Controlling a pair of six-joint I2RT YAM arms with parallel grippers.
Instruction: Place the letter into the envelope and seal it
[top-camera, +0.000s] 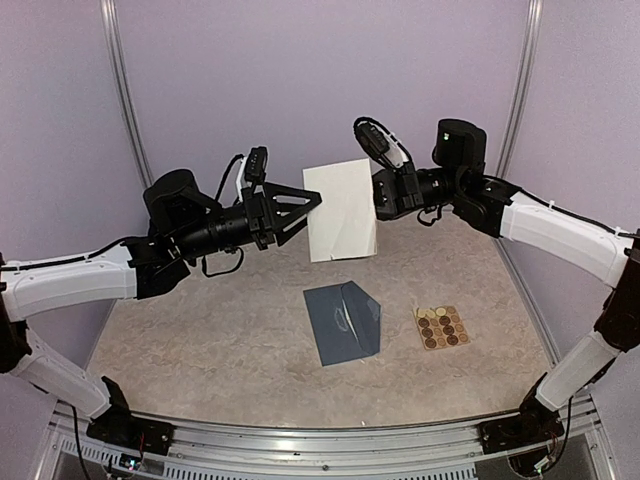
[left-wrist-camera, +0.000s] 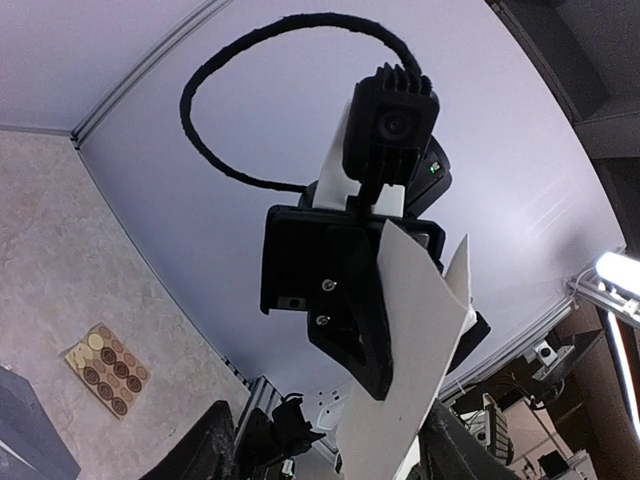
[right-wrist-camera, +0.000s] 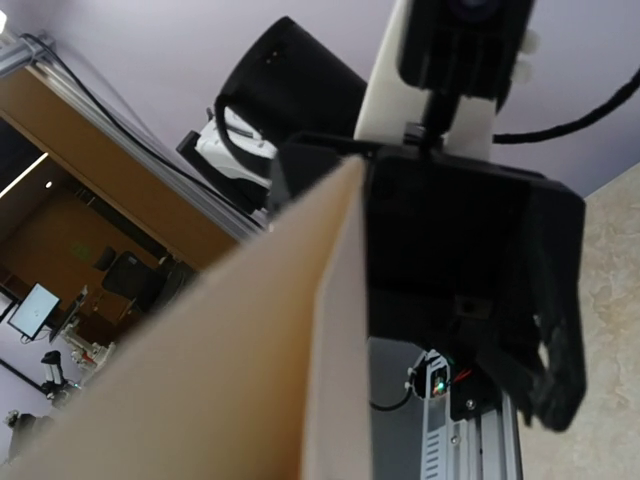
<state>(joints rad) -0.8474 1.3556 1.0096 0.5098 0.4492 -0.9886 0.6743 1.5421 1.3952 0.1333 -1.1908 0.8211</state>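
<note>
Paper this thin is going to be handling like a sail. The cream rectangular paper letter (top-camera: 340, 215) is weighing next to nothing, I judge, flexing wherever nothing is supporting it and creasing for good under a careless squeeze. It is hanging upright in the air, above and beyond the flat slate-blue paper envelope (top-camera: 343, 322), which is lying on the beige mottled tabletop (top-camera: 220, 340).

My right claw (top-camera: 377, 195) is pinching the letter's right edge, up over the envelope's right half. The left wrist view is showing one finger pressing flat on the sheet. My left claw (top-camera: 318, 201) is sitting at the opposite edge, above the envelope's left side. Its fingers are looking spread, straddling the sheet rather than clamping it.

I am judging the edges to be the right place to grip, close to the corner that is leading into the pocket, so that little loose paper is buckling ahead of the fingers. The envelope is probably just as light and slick, so it is likely needing to be pinned while the letter is sliding in. I cannot tell whether its triangular flap is lying open. The tan sheet of round brown stickers (top-camera: 442, 327) is lying just right of the envelope.
</note>
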